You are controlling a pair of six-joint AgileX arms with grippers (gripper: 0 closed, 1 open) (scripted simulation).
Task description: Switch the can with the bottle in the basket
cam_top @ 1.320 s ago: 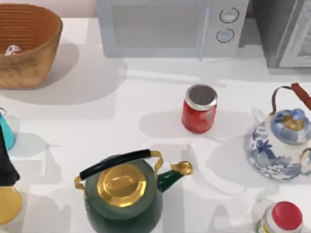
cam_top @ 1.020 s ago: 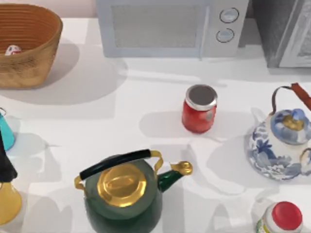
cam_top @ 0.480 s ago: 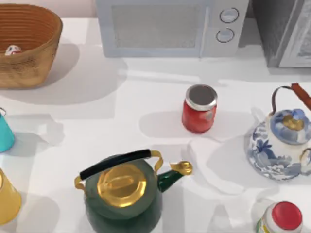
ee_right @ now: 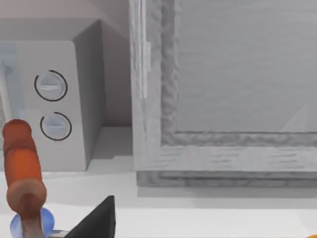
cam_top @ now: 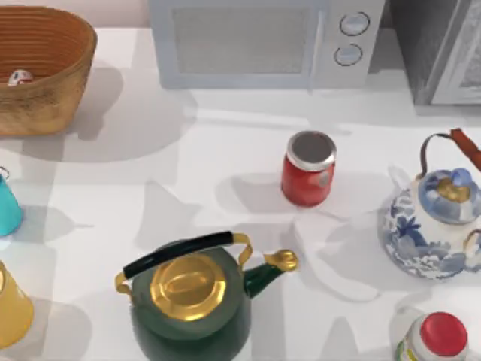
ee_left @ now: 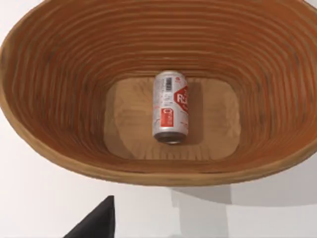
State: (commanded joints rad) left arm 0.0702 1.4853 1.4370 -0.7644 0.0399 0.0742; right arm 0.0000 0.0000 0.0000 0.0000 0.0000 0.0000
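Lying on its side in the big round woven basket [ee_left: 59, 148], the tiny white red-labelled bottle [ee_left: 171, 106] shows a red "R"; I cannot tell either gripper's finger state.

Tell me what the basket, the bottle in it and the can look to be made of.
Basket: woven wicker, matte tan-brown, judging by the ribbed coils ringing its inside. Bottle: lying on its side on the basket floor, it looks like thin metal with a printed red and white label; silvery sheen, though plastic is possible. Can: glossy red body with a flat silver-grey top, probably metal.
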